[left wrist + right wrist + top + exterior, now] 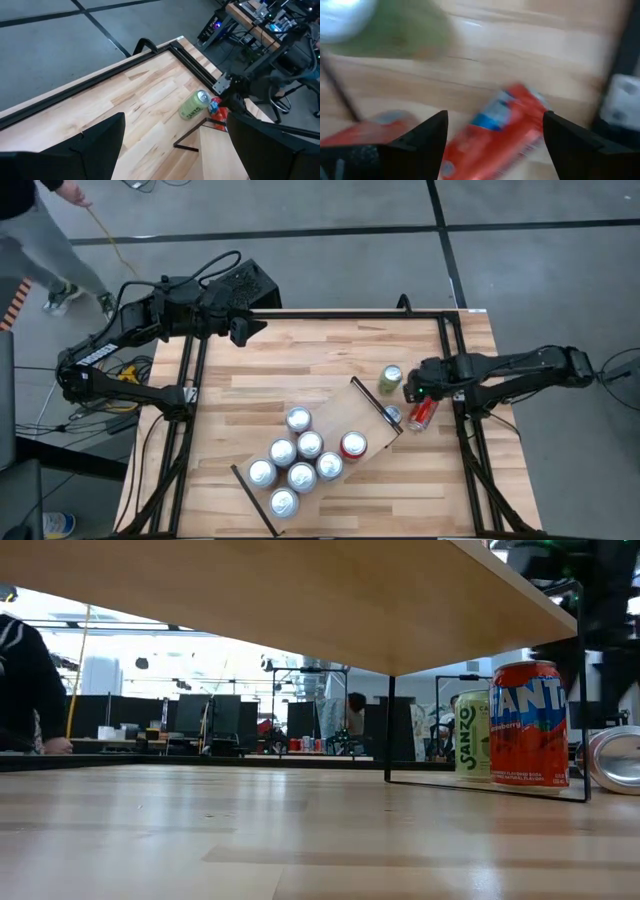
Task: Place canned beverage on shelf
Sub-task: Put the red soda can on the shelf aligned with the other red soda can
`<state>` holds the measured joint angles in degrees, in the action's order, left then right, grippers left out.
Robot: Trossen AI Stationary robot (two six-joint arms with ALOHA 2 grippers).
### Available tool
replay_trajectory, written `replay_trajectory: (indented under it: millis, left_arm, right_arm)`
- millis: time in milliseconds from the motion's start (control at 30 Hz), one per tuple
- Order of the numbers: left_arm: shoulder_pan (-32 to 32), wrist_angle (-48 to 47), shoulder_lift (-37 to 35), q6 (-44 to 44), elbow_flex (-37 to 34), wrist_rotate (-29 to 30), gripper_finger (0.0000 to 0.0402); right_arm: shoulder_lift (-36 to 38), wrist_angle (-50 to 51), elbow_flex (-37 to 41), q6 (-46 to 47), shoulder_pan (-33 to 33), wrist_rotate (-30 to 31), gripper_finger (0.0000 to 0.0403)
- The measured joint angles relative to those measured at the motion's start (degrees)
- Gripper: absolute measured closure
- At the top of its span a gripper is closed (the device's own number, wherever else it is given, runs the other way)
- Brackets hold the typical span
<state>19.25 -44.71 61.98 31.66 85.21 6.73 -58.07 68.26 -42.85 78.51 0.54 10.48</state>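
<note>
- Reaching in from the bench's right edge, the right arm lies low and we see its right pincer (412, 392) spread wide over a red can (422, 414) lying on its side, not gripping it.
- We see the left arm folded back at the far-left corner, its left pincer (250, 326) open and holding nothing.
- We find the shelf (352, 423) lying slantwise near the bench's near edge, carrying eight upright cans (300, 447), one with a red top.
- We note a green can (390, 379) upright just beyond the shelf's right end, toward the right edge.
</note>
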Motion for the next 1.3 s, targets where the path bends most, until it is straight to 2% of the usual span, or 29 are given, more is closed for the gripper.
replay_trajectory:
  millis: [167,267,333,467,733,833,1133,1300]
  left_arm:
    - [0.0,0.0,0.0,-1.0,0.0,0.0,0.0069]
    - [0.0,0.0,0.0,-1.0,0.0,0.0,0.0069]
    - [0.0,0.0,0.0,-1.5,0.0,0.0,0.0069]
    - [0.0,0.0,0.0,-2.7,0.0,0.0,0.0069]
    - [0.0,0.0,0.0,-2.6,0.0,0.0,0.0069]
    - [0.0,0.0,0.0,-3.2,0.0,0.0,0.0069]
    - [0.0,0.0,0.0,-3.4,0.0,-0.4,0.0069]
    - [0.0,0.0,0.0,-3.3,0.0,-0.9,0.0069]
  right_arm:
    - [-0.5,8.9,0.0,14.0,-6.8,0.0,0.0102]
    - [-0.3,8.6,0.0,26.4,-10.0,0.0,0.0102]
    - [-0.3,7.6,0.0,31.1,-11.4,0.4,0.0102]
    - [-0.5,4.3,0.0,33.3,-13.2,1.5,0.0102]
    - [-3.4,3.9,0.8,41.3,-14.1,2.0,0.0102]
    - [-4.0,-0.2,3.0,41.5,-13.5,1.5,0.0102]
    - [-9.4,0.8,2.4,41.2,-11.4,1.4,0.0102]
    - [-12.5,-0.3,2.5,38.5,-9.2,-1.0,0.0102]
